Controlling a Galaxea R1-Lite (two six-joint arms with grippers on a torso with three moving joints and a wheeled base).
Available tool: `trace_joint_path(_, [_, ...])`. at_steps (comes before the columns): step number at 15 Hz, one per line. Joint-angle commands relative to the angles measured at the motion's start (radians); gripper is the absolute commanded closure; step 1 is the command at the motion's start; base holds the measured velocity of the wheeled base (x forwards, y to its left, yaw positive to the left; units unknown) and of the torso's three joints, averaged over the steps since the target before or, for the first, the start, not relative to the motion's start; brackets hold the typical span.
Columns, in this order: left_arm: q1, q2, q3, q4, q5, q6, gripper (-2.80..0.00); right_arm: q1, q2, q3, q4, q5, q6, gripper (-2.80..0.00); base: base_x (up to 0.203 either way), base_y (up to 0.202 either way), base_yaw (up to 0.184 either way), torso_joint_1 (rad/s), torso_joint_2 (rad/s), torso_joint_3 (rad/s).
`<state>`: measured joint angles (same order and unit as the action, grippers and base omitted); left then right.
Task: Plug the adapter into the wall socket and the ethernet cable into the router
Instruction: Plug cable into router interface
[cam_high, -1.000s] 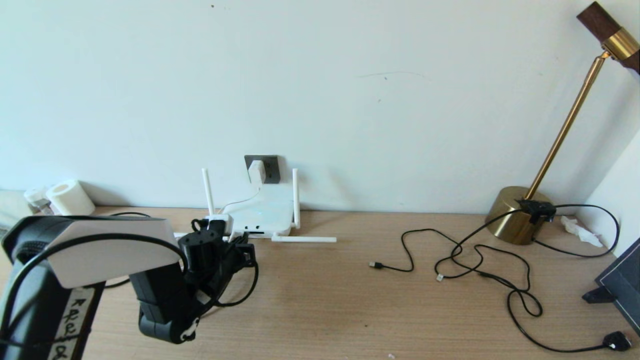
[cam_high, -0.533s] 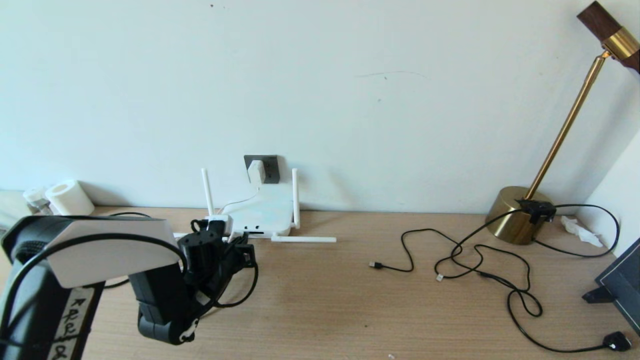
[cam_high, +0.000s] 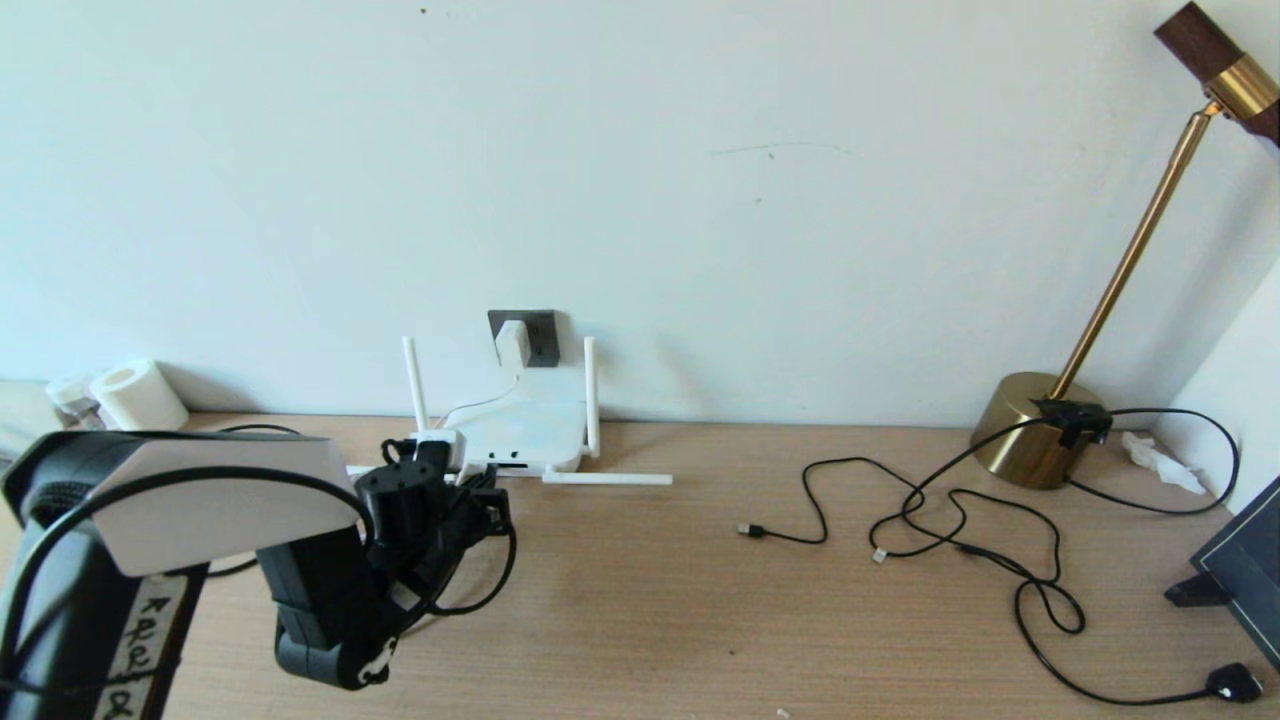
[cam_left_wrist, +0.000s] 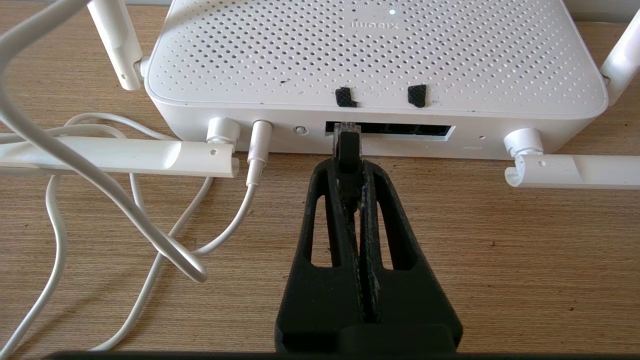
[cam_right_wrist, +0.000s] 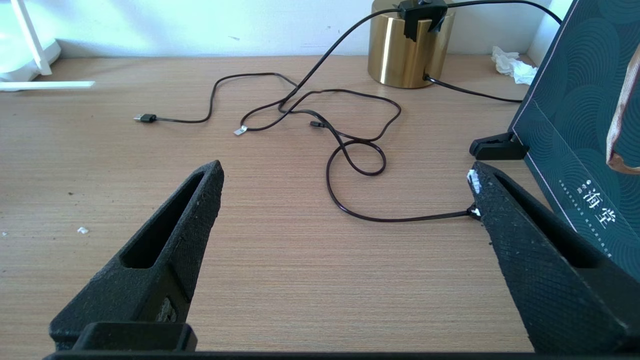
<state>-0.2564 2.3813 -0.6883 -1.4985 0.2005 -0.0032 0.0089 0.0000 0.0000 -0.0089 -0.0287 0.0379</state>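
The white adapter sits in the dark grey wall socket, its thin white cord running down to the router. My left gripper is at the router's front edge, shut on the ethernet cable's black boot. The left wrist view shows that gripper pinching the boot, with the ethernet cable's clear plug at the mouth of the dark port strip of the router. My right gripper hangs open above bare desk, out of the head view.
A brass lamp base stands at the back right, with thin black cables strewn before it and a black plug. A dark box is at the right edge. Two router antennas lie flat. A paper roll sits back left.
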Motion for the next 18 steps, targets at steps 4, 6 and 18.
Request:
trace_joint_path(4, [0.0, -0.001, 0.001, -0.008, 0.002, -0.001, 0.0, 0.0, 0.002, 0.0, 0.0, 0.0, 0.0, -2.8, 0.0, 0.0, 0.0, 0.0, 0.0, 0.0])
trace_joint_path(6, [0.0, -0.001, 0.003, -0.008, 0.004, -0.001, 0.0, 0.0, 0.002, 0.0, 0.0, 0.0, 0.0, -2.8, 0.0, 0.0, 0.0, 0.0, 0.0, 0.0])
trace_joint_path(18, [0.003, -0.005, 0.007, -0.008, 0.002, -0.003, 0.0, 0.0, 0.0, 0.0, 0.0, 0.0, 0.0, -2.8, 0.0, 0.0, 0.0, 0.0, 0.0, 0.0])
